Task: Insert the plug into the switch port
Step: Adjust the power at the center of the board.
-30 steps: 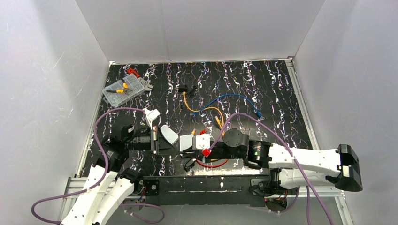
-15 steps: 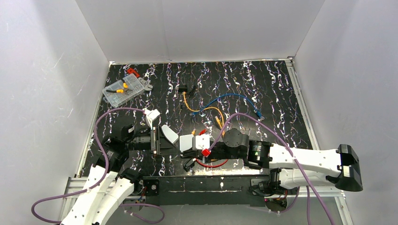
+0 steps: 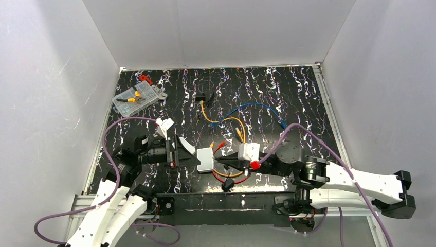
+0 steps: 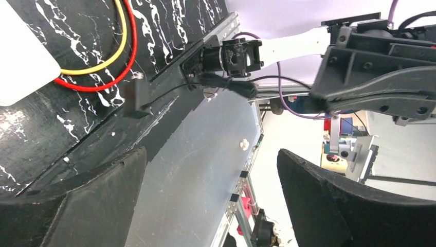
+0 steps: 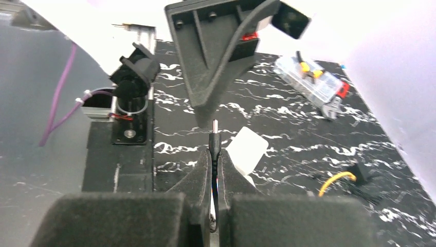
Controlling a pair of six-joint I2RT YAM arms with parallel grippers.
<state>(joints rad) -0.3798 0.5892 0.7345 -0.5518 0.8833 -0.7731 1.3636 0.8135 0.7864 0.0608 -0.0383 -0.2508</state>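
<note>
The pale grey-white switch box (image 3: 205, 159) lies flat on the black mat; its port cannot be made out. My left gripper (image 3: 189, 154) stands open just left of the box, and the left wrist view shows nothing between its wide-spread fingers (image 4: 97, 200), only a corner of the box (image 4: 20, 56). My right gripper (image 3: 223, 161) is shut on the thin black plug (image 5: 214, 143), whose metal tip points towards the box (image 5: 248, 148) a short way off. In the right wrist view the right gripper (image 5: 214, 157) pinches the plug upright.
Red and yellow cables (image 3: 231, 176) lie near the front rail, and a small black block (image 3: 228, 185) hangs in the air on the plug's cable. A clear parts box (image 3: 136, 98), a blue cable (image 3: 257, 108), an orange cable (image 3: 226, 121) and a black connector (image 3: 200, 96) lie farther back. White walls enclose the mat.
My left gripper has opened. The right arm has pulled back to the right, with its gripper closed tight on the plug.
</note>
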